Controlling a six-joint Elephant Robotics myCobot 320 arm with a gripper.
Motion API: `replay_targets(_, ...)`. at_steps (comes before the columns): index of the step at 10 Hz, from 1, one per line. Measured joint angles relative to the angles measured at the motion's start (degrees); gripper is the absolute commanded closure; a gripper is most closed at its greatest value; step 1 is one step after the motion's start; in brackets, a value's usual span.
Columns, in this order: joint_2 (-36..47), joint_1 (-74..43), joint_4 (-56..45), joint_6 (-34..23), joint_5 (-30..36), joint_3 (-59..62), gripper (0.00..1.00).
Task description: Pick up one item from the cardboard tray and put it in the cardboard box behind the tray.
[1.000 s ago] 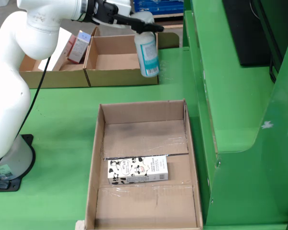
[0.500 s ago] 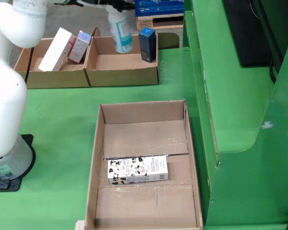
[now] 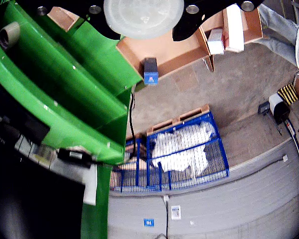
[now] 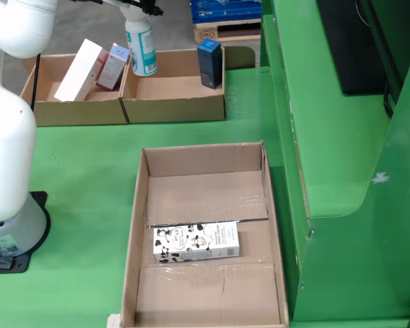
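Note:
My gripper [image 4: 139, 12] is at the top of the fixed view, shut on a white bottle with a teal label [image 4: 142, 44]. It holds the bottle upright over the left rear corner of the right-hand cardboard box [image 4: 174, 109] behind the tray. In the wrist view the bottle [image 3: 143, 17] is a round white disc between black gripper parts, with the box [image 3: 174, 47] beyond it. A dark blue carton [image 4: 210, 63] stands in that box and also shows in the wrist view [image 3: 150, 71]. The cardboard tray [image 4: 138, 205] in front holds one cow-print milk carton [image 4: 196, 243] lying flat.
A second cardboard box [image 4: 78, 113] to the left holds a white carton [image 4: 78, 70] and a pink one [image 4: 111, 67]. The white arm's base [image 4: 14, 232] stands left of the tray. A green machine frame [image 4: 328, 137] rises on the right. A blue wire cage [image 3: 184, 152] stands on the floor.

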Motion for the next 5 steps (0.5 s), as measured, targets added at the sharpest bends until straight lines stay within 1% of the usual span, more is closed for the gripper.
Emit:
replay_targets(2,0.0,0.0,-4.5,0.0,-0.4,0.0,1.0)
replay_targets(5,0.0,0.1,-4.7,0.0,-0.4,0.0,1.0)
